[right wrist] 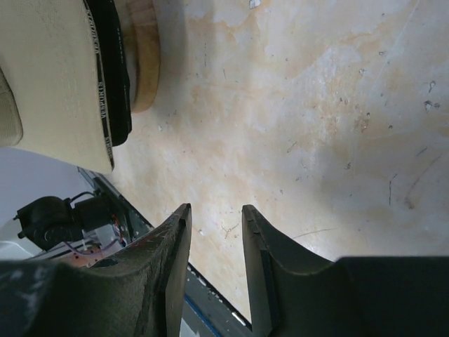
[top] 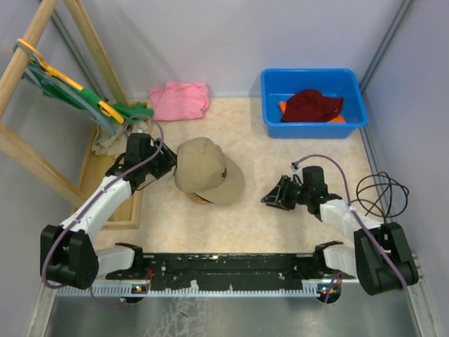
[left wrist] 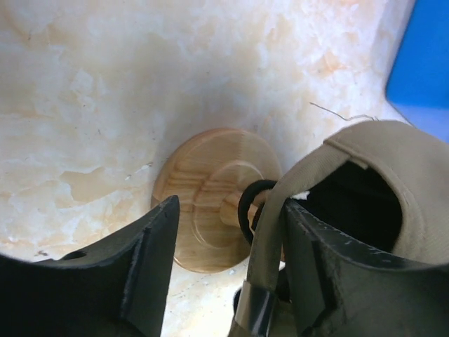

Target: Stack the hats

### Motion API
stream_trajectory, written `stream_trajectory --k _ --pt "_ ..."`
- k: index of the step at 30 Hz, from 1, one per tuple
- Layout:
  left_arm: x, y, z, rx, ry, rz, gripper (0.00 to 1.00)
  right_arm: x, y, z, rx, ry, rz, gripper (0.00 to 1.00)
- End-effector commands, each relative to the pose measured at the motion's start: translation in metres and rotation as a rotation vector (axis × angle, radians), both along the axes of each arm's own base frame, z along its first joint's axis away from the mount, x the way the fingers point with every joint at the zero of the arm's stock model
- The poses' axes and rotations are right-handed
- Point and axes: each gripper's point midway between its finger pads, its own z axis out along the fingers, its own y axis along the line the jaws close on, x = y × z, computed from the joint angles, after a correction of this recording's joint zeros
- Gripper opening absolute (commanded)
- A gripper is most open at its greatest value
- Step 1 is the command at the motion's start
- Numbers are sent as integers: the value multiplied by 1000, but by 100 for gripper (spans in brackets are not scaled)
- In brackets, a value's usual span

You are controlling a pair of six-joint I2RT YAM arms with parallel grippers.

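- The tan cap (top: 210,172) sits crown-up on a round wooden stand (left wrist: 203,189) near the middle of the table (top: 280,154). Its brim seems to point toward the near right.
- The left gripper (left wrist: 228,203) is at the cap's back edge with its jaws well apart. The cap's rear band runs between its fingers (left wrist: 147,267), lying against one and clear of the other. To my eye nothing is pinched.
- The right gripper (right wrist: 215,210) hangs low over bare table, well to the right of the cap. Its gap is narrow and there is nothing in it.
- A dark red hat (top: 312,105) lies in the blue bin (top: 314,128) at the far right. It rests on top of an orange hat (top: 341,119), which shows only at the edges.
- A dark edge shows under the tan cap's rim. I cannot tell whether it is another hat or the cap's own lining.
- These hats look light and soft, so a crown will likely dent or fold under the fingers, while a brim should keep its shape better.
- The cloth should not be slippery, so a modest squeeze ought to hold it.
- For the red hat, I would pinch the brim edge or a fold of the crown near the top. It then needs lifting clear of the bin wall.
- The orange hat underneath may drag along with it.
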Motion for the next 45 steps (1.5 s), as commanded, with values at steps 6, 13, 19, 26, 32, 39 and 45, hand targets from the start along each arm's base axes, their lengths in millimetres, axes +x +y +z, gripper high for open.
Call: stream_trajectory --k 6,13,19,26,32,39,45 --pt "-7 -4 67 -98 -175 2 69 19 12 18 18 -81 40 35" --pt "-11 9 74 -70 -197 65 71 22 16 20 24 -84 47 35" --pt "-19 32 73 -6 -183 159 72 20 16 19 23 -83 49 35" --pt "-35 51 83 34 -211 232 73 20 16 19 22 -83 52 35" --pt "-57 37 53 -3 -97 151 46 22 18 19 25 -81 55 35" --pt "-84 34 33 -4 -37 92 9 23 19 18 26 -81 58 35" --pt "-114 21 -9 -77 110 60 0 26 20 20 29 -83 57 35"
